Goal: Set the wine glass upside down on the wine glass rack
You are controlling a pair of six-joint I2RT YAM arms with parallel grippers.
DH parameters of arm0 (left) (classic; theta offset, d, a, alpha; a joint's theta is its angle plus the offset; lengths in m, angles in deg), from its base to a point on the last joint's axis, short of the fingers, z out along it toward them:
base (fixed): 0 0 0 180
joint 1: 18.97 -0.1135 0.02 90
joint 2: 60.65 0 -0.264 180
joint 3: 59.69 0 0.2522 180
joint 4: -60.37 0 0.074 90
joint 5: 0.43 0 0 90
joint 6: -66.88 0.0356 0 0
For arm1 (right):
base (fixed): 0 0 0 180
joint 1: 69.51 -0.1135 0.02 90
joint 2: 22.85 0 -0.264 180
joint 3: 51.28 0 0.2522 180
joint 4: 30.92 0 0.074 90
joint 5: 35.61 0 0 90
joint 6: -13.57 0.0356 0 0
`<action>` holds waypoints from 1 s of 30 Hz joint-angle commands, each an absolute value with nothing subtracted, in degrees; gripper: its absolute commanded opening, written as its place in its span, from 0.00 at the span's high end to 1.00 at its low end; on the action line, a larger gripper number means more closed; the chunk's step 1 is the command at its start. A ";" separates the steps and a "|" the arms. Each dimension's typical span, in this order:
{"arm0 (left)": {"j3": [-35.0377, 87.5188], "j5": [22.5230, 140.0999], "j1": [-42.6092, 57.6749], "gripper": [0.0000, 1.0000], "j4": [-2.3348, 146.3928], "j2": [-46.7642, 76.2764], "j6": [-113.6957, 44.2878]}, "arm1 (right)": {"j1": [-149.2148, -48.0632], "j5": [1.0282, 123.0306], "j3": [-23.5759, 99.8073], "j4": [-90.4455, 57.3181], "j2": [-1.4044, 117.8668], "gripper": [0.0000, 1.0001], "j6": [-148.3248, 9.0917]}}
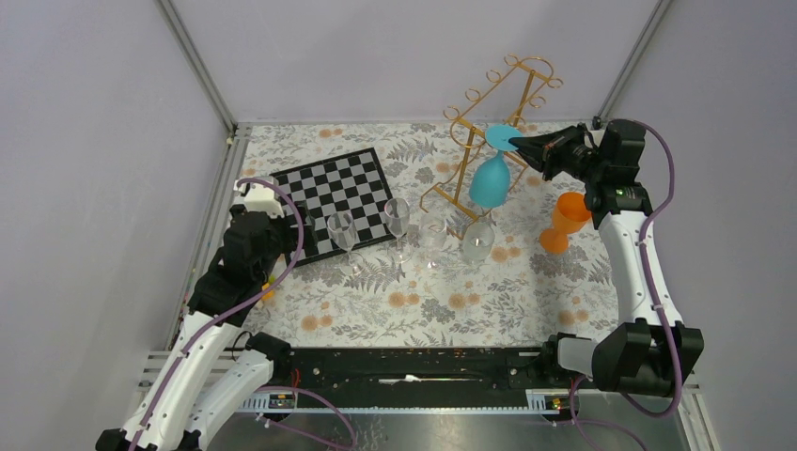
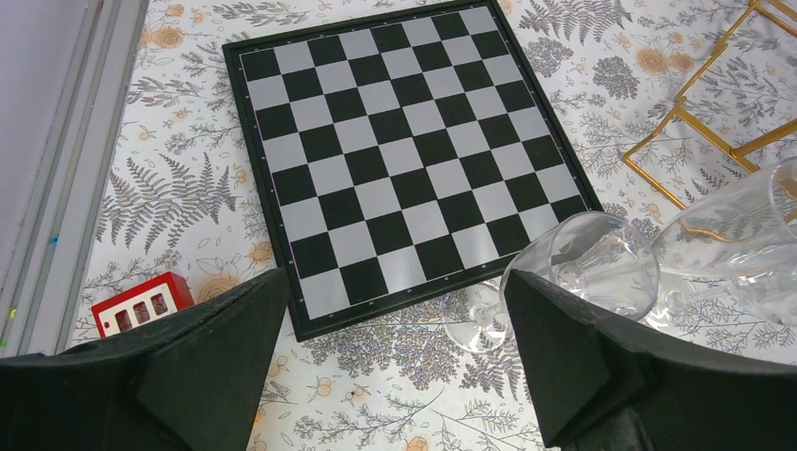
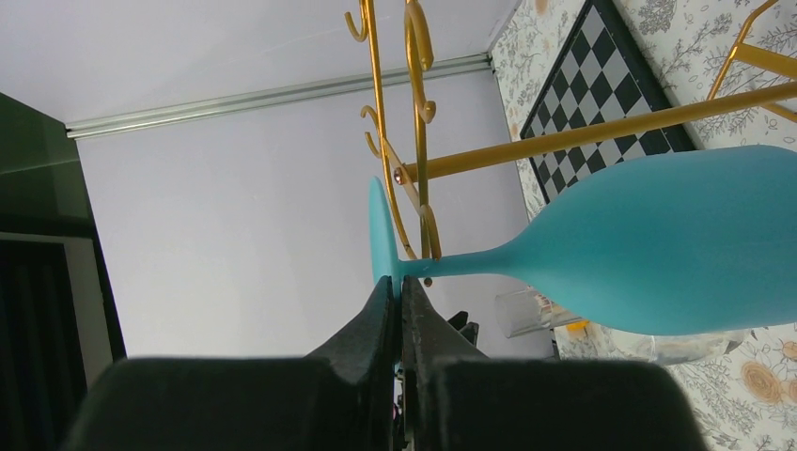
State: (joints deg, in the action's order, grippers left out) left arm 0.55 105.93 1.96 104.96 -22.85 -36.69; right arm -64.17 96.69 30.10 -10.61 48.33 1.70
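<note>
Right gripper: jaws are brought together, apparently pinching the foot rim of the teal stemmed wine glass, which is hung bowl-down at one of the gold wire rack's hooks. The left gripper is held spread, unused.

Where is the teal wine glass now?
Top view, right of centre: the glass hangs upside down at the gold wire rack, foot pinched by the right gripper.

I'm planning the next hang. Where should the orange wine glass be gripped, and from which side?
Probably the stem, sideways from the right. The orange wine glass stands upright beside the right arm; its bowl looks too wide to pinch, and a stem grip leaves the foot free for the wine glass rack.
</note>
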 commanded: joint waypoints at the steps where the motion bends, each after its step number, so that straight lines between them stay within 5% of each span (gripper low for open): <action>1: 0.79 107.15 1.69 0.01 103.31 -23.92 -36.75 | -64.59 95.32 32.27 -13.22 48.61 1.00 1.69; 30: -0.04 107.45 1.69 0.01 103.31 -24.24 -36.49 | -67.66 94.00 35.81 -12.02 52.32 1.00 0.55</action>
